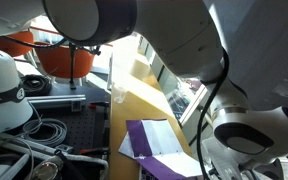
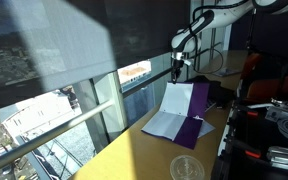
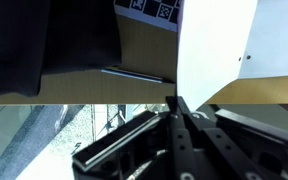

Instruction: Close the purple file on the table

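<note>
The gripper [image 2: 179, 68] is at the top edge of a raised leaf of the purple file [image 2: 189, 112]. In the wrist view the fingers [image 3: 175, 108] are drawn close together at the corner of a white sheet [image 3: 216, 50]. The grip is judged to be a pinch on that leaf, though the contact itself is not clearly resolved.

The file lies open directly below the gripper, about midway along the table [image 2: 134, 150]. It reaches nearly from the window-side long edge to the opposite long edge. One leaf stands close to upright and the remainder lies flat.

The fold appears to run across the table's width, but this is not certain. If so, closing means carrying the held leaf over and down onto the flat half.

An exterior view shows the gripper, the raised leaf and a clear cup [image 2: 187, 167] towards the table's end, well apart from the file. The arm blocks the gripper in an exterior view that shows the file's white and purple parts [image 1: 144, 135]. The wrist view also shows the fingers.
</note>
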